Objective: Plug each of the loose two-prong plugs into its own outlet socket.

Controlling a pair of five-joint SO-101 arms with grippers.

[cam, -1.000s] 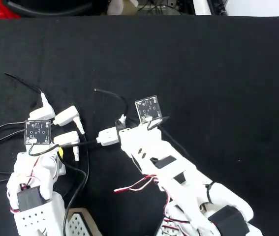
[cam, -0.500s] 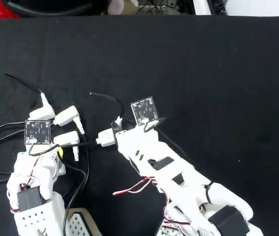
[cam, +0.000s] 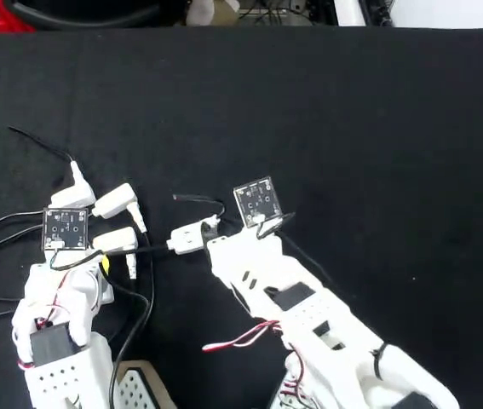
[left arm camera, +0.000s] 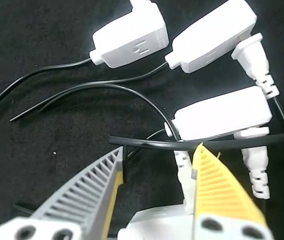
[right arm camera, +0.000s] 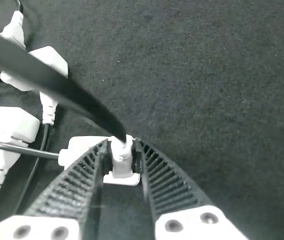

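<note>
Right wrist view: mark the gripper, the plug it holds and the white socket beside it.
right gripper (right arm camera: 120, 142), right wrist view, between its fingertips
plug (right arm camera: 121, 161), right wrist view, white neck
socket (right arm camera: 79, 148), right wrist view, white body's corner

My gripper (left arm camera: 158, 151) hangs with its jaws apart over the black cloth (left arm camera: 41, 150), grey finger (left arm camera: 89, 192) and yellow finger (left arm camera: 214, 187) on either side of a thick black cable (left arm camera: 147, 144) that crosses just past their tips. Just beyond the cable lies the near socket (left arm camera: 222, 112), with a first plug (left arm camera: 183, 167) beside my yellow finger and a second plug (left arm camera: 254, 160) close by. Farther off, a far socket (left arm camera: 129, 40) and its neighbour socket (left arm camera: 212, 32) lie side by side, a third plug (left arm camera: 254, 62) against the neighbour.
</note>
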